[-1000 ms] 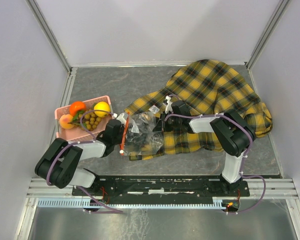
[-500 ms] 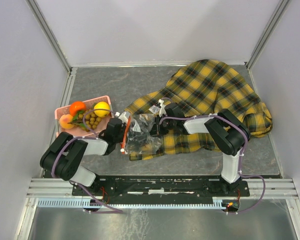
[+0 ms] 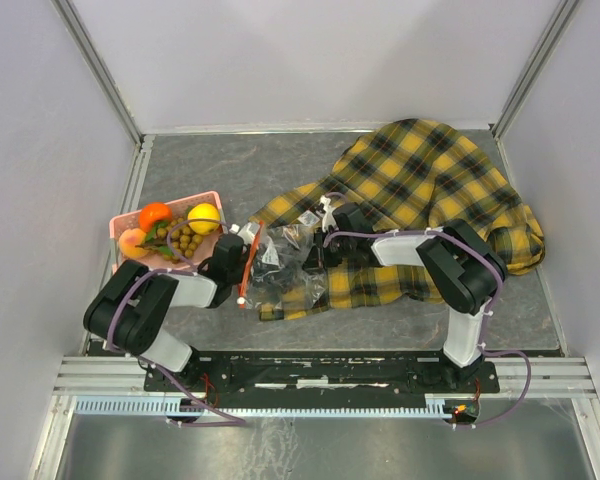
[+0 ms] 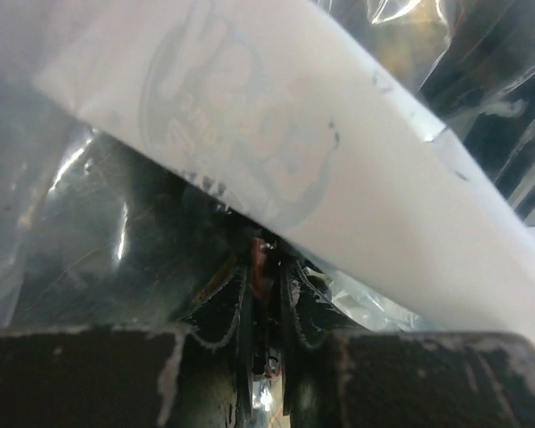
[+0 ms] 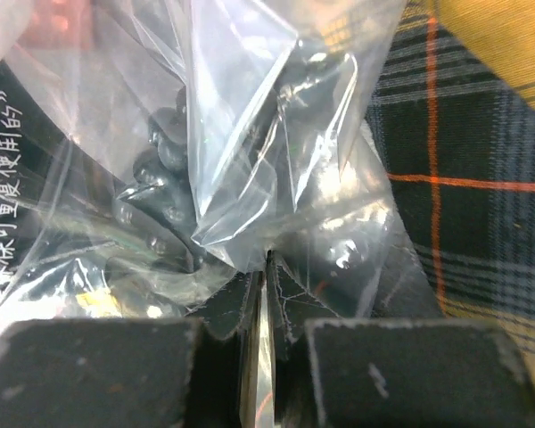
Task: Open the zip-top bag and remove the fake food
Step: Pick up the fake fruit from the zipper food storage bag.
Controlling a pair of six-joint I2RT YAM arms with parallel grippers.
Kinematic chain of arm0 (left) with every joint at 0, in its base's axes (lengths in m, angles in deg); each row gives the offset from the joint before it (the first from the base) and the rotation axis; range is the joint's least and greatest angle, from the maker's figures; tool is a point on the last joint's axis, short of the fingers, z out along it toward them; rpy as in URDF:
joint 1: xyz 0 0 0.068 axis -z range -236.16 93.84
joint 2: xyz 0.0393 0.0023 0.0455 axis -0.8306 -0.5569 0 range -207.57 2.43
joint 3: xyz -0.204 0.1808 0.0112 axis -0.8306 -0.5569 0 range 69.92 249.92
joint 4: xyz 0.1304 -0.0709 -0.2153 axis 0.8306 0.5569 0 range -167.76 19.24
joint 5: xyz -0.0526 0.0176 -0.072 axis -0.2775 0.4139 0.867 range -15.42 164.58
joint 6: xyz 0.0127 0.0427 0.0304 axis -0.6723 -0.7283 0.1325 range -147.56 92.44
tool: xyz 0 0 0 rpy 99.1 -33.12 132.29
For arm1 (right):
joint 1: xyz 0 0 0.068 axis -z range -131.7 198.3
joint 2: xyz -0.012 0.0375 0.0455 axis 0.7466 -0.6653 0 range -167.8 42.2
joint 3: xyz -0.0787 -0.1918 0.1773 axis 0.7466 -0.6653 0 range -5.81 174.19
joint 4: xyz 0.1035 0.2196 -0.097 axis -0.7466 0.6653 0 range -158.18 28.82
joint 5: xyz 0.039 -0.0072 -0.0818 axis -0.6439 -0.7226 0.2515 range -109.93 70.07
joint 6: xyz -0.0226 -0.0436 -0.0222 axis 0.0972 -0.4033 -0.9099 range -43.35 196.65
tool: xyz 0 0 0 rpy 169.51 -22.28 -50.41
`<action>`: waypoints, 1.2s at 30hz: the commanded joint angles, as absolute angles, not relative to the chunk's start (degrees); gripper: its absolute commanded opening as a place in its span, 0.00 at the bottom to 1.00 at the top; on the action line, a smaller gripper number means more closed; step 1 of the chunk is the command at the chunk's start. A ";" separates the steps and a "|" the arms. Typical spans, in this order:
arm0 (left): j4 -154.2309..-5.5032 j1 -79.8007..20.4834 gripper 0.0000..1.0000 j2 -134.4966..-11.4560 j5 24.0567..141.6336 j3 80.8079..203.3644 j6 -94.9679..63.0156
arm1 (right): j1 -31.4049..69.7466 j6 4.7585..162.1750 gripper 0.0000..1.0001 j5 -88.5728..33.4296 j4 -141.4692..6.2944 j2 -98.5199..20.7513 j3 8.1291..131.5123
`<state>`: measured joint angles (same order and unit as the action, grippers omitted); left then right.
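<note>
zip-top bag [image 3: 280,275] pinched by left gripper [image 4: 267,283], right gripper [image 5: 266,290]

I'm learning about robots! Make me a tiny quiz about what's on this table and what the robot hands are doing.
1. True or false: the orange fruit lies in the pink tray.
2. What do the left hand and the right hand both pinch? A the plaid cloth; B the zip-top bag; C the pink tray.
3. What colour is the bag's zip strip?
Key: 1 true; 2 B; 3 red-orange.
</note>
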<state>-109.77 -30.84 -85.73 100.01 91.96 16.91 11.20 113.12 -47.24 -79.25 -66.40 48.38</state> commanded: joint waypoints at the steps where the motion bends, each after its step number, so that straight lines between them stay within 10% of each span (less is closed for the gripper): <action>1: -104.88 -32.66 0.03 -81.62 98.53 91.67 13.84 | 13.07 109.70 0.12 -45.61 -77.36 -61.76 48.06; 12: -95.40 -33.90 0.03 -72.04 96.27 91.54 11.38 | 15.15 107.43 0.15 -46.16 -77.59 -54.49 44.82; 24: -93.36 -33.91 0.03 -68.60 97.05 92.11 11.64 | 13.12 104.49 0.65 -53.20 -80.65 -48.03 39.89; 36: -93.06 -33.90 0.03 -66.13 97.24 91.19 12.48 | 7.34 99.46 0.44 -48.22 -71.69 -51.39 40.87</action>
